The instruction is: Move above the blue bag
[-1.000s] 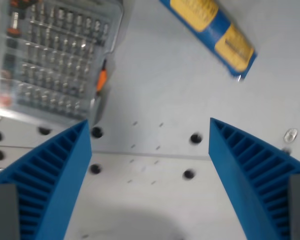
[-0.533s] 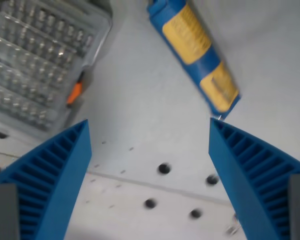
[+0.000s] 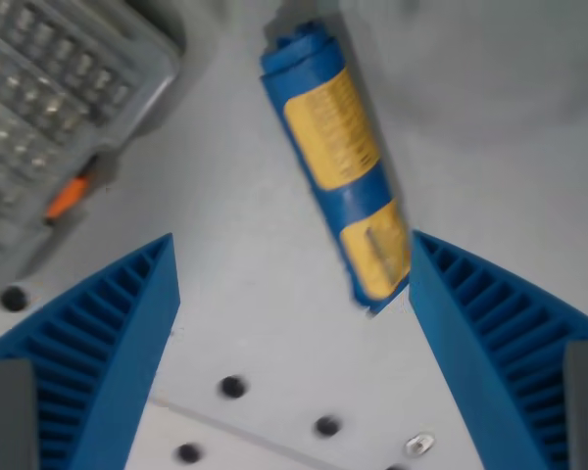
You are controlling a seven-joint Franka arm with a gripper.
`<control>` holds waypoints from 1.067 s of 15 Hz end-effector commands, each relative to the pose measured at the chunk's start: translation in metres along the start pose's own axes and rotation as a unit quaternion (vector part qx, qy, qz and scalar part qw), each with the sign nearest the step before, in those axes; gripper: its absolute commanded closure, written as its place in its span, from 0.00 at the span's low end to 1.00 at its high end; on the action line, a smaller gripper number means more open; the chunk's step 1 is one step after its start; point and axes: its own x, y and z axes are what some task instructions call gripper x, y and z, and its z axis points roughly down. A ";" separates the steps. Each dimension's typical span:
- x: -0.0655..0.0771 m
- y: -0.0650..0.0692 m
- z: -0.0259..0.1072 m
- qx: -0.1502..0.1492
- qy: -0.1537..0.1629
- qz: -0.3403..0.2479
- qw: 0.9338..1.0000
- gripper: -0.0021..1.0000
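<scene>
— Where's the blue bag (image 3: 338, 171) from where you stand?

— Lying flat on the grey worktop (image 3: 470, 117), rolled into a long tube with yellow labels. In the wrist view it runs from the upper middle down toward the wrist view's right, its lower end just beside the inner edge of the right-hand blue finger.

— And the claw (image 3: 294, 259)?

— Spread wide, nothing between the fingers but bare worktop and the bag's lower end. The bag sits off-centre in the gap, toward the right-hand finger, so I'd say it isn't quite overhead yet.

— How would that bag handle, you reckon?

— Light and soft, I'd guess. A rolled plastic thing like that should squash a bit under pressure, and the glossy labels look slippery. If anyone were to grip it, I'd go across the narrow width near the middle, between the two yellow patches, so it doesn't droop at either end.

— Anything close by to mind?

— A clear case of bits (image 3: 49, 108) with an orange latch (image 3: 67, 196) sits at the wrist view's upper left, well apart from the bag.
</scene>
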 end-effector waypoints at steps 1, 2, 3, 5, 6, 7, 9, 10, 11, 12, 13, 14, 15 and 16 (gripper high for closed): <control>0.006 0.014 0.011 -0.013 -0.007 -0.138 0.990 0.00; 0.007 0.016 0.016 -0.014 -0.007 -0.141 0.990 0.00; 0.007 0.018 0.021 -0.014 -0.006 -0.140 0.990 0.00; 0.007 0.022 0.031 -0.014 -0.007 -0.140 0.990 0.00; 0.007 0.024 0.036 -0.013 -0.007 -0.139 0.990 0.00; 0.007 0.025 0.040 -0.013 -0.006 -0.138 0.990 0.00; 0.007 0.027 0.046 -0.013 -0.006 -0.132 0.991 0.00; 0.007 0.028 0.048 -0.013 -0.006 -0.127 0.992 0.00; 0.007 0.028 0.050 -0.013 -0.005 -0.124 0.992 0.00; 0.007 0.029 0.051 -0.013 -0.006 -0.119 0.993 0.00; 0.007 0.029 0.052 -0.014 -0.006 -0.115 0.993 0.00; 0.007 0.029 0.053 -0.014 -0.006 -0.111 0.994 0.00; 0.006 0.029 0.054 -0.014 -0.006 -0.109 0.994 0.00; 0.006 0.030 0.054 -0.014 -0.006 -0.106 0.994 0.00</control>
